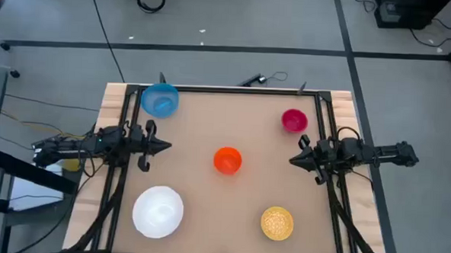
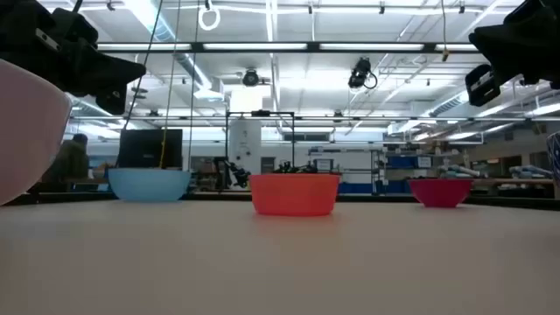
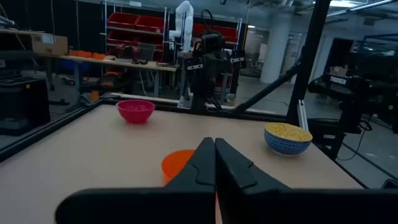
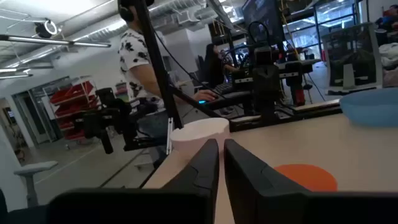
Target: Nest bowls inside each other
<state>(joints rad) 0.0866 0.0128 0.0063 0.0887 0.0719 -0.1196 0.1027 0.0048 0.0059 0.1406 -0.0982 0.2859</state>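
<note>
At the left edge of the bench [image 1: 229, 210], the left pincer [image 1: 166, 147] hovers with its two dark fingers [image 3: 202, 163] pressed together, holding nothing and touching nothing. Opposite it, at the right edge, the right pincer [image 1: 293, 159] points inward with its fingers [image 4: 208, 163] nearly together, only a thin slit between them; it too grips nothing and touches no bowl. Both hang above the surface, as the low view shows them up near the top corners.

Five bowls stand on the bench, one of each colour, all upright, all apart from one another, none nested. The orange bowl [image 1: 227, 160] sits near the middle, between the two pincers. The light blue bowl [image 1: 160, 100] is at the far left corner, close to the rim of the bench. The magenta-red bowl [image 1: 294, 120] is toward the far right, near the right arm. The white bowl [image 1: 158, 210] lies at the near left, and the gold-yellow speckled bowl [image 1: 277, 222] at the near right.

No bowl has another bowl in it; the white, blue, orange and magenta-red ones look bare inside from above. The gold-yellow one shows a speckled yellow inside and a blue patterned outside in the left wrist view.

Beyond the bench, the right wrist view shows a person in a patterned shirt [image 4: 142, 59] standing by workstations.
</note>
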